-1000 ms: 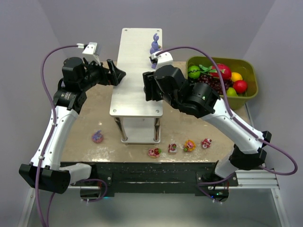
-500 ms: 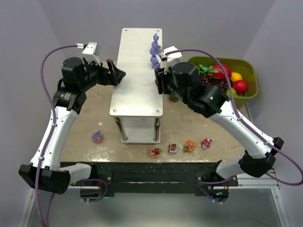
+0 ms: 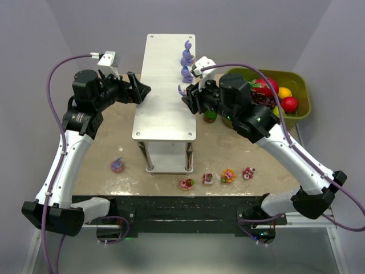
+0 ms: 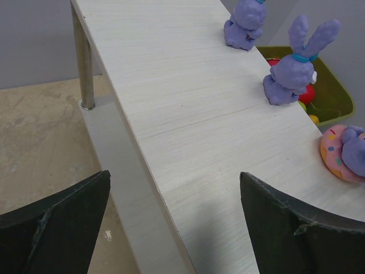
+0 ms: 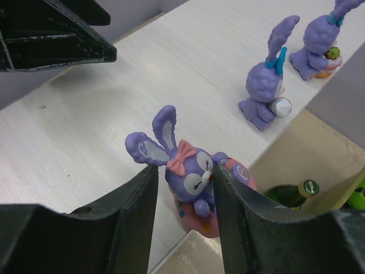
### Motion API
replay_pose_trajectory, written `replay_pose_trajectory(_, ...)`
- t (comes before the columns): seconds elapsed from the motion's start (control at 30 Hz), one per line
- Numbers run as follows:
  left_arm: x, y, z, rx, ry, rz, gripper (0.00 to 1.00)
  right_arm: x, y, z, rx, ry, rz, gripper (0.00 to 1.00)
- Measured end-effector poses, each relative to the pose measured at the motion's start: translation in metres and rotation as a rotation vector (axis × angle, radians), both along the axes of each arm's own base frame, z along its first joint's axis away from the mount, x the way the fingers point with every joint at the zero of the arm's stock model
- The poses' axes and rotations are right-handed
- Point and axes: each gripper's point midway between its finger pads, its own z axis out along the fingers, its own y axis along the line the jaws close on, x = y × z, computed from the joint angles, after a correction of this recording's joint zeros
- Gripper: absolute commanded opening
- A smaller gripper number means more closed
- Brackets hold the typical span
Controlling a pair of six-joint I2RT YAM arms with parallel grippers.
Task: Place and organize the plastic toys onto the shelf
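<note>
The shelf (image 3: 162,91) stands mid-table with its pale top board. Two purple bunnies (image 3: 186,54) (image 3: 186,71) stand along its far right edge; they also show in the right wrist view (image 5: 322,40) (image 5: 265,80). My right gripper (image 5: 182,177) is shut on a third purple bunny with a pink base (image 5: 191,174), held at the board's right edge (image 3: 183,90), its base overhanging. My left gripper (image 3: 140,90) is open and empty at the board's left edge (image 4: 174,200). Several small toys lie on the table: one at the left (image 3: 118,165) and a row at the front (image 3: 185,184) (image 3: 228,176) (image 3: 248,172).
An olive-green bin (image 3: 296,80) with fruits stands at the right rear. A dark green bottle (image 3: 211,116) stands between the shelf and the bin, under my right arm. The shelf has thin metal legs (image 4: 82,63) and a lower white tier (image 3: 168,157).
My right gripper has moved right and back along the shelf's right edge and turned, so the held bunny now shows by the board's edge. The left arm has hardly moved.
</note>
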Motion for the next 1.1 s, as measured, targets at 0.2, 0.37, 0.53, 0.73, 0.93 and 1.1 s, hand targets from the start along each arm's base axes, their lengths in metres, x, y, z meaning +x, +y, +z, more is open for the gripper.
replay_pose_trajectory(0.2,-0.002,0.001,0.002,-0.001,-0.006,0.001,1.0,0.01,0.014,-0.005,-0.017,-0.003,0.022,0.46)
replay_pose_trajectory(0.37,-0.002,0.001,0.003,0.0,-0.007,0.004,1.0,0.016,0.019,-0.006,-0.014,-0.001,0.012,0.46)
replay_pose_trajectory(0.53,-0.002,0.001,0.002,0.001,-0.007,0.006,1.0,0.028,0.022,-0.005,-0.002,0.001,-0.026,0.45)
replay_pose_trajectory(0.73,-0.001,0.003,0.002,0.003,-0.005,0.015,0.99,0.033,0.023,-0.003,0.032,0.029,-0.072,0.46)
replay_pose_trajectory(0.93,-0.001,0.004,0.002,0.004,-0.005,0.022,1.0,0.034,0.02,-0.003,0.036,0.057,-0.098,0.47)
replay_pose_trajectory(1.1,0.0,0.004,0.001,0.005,-0.004,0.023,1.0,0.032,0.02,-0.003,0.041,0.077,-0.106,0.48)
